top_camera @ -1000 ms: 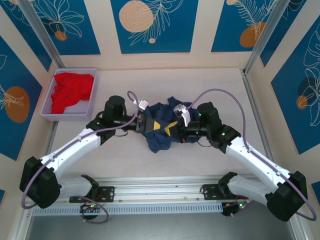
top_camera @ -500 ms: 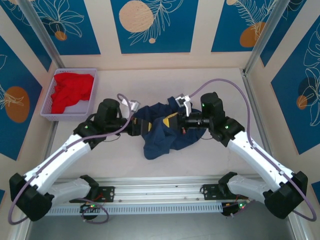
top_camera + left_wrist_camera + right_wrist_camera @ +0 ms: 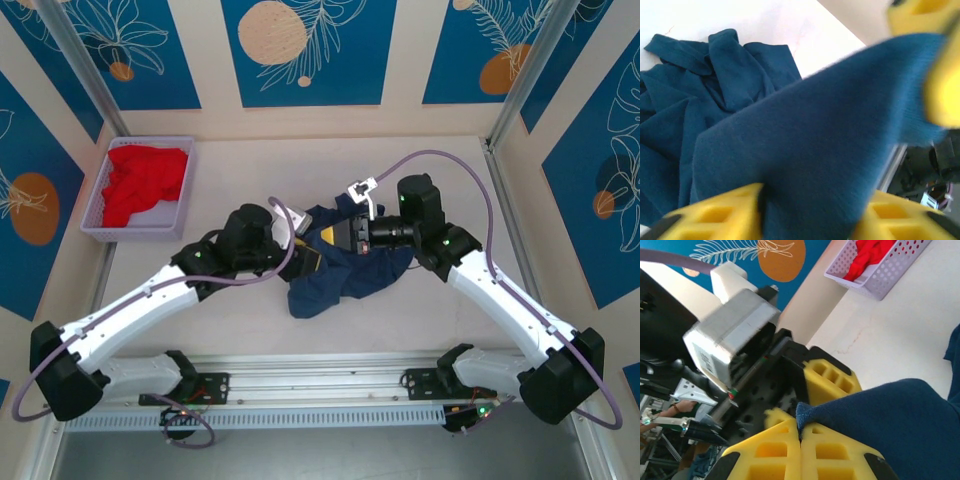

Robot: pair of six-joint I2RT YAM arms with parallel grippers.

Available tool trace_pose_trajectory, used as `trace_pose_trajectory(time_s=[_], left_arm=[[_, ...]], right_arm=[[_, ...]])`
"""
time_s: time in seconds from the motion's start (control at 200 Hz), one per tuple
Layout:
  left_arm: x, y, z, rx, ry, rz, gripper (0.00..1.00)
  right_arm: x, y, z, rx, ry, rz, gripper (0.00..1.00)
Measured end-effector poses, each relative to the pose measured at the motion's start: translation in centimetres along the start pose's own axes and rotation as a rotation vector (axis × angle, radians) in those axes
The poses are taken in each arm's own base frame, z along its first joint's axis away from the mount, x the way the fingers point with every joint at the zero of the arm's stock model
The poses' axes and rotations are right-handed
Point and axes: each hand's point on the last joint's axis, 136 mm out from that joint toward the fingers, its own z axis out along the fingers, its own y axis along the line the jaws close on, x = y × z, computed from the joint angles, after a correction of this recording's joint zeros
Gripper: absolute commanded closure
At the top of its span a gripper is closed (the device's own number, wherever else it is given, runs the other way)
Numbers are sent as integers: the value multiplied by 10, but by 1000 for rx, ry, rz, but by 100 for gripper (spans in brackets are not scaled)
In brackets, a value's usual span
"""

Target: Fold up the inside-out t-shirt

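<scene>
My left end effector (image 3: 308,260) is changing its hold: a second ago it was pressed shut against the cloth right beside my right one, then it backed off to the left with its fingers spread. Now it has come in again on the near-left side of the inside-out t-shirt (image 3: 335,280). In my left wrist view a thick fold of navy cloth fills the gap between the pads and touches both. I read that as a fresh pinch still closing on the shirt, though I cannot tell how firm it will be. My right end effector (image 3: 338,234) has kept its fingers pressed together on a hem edge throughout, and has drawn that edge slightly up and toward the back of the desk (image 3: 440,160). The cloth hangs loosely from my right yellow pads and passes between my still-open left ones. The rest of the shirt lies in a crumpled heap in the middle of the desk, just in front of both wrists. It is well apart from the basket (image 3: 100,225) with the red garment (image 3: 140,180) at the far left. For the task, I judge this a re-grip for spreading or turning the shirt. No fold has begun, and no print or label shows that would tell me which face is out.
</scene>
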Motion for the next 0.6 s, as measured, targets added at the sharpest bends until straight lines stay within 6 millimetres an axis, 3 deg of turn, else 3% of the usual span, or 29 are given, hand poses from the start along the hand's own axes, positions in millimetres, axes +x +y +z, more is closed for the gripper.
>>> trace_pose_trajectory(time_s=[0.07,0.2,0.265,0.46,0.6], left_arm=[[-5,-1,5,11,-16,2,100],[-15,-8,6,102,-57,-16,100],[-16,-4,5,152,-78,-53,100],[-7,11,-4,281,-87,-184,100],[-6,0,-18,361,-102,-184,100]], right_arm=[[-3,3,-1,-15,-7,8,100],[-6,-2,-6,13,-26,14,77],[-5,-11,-12,81,-44,2,70],[0,-25,-40,277,-125,-159,64],[22,-39,-38,324,-90,-241,63]])
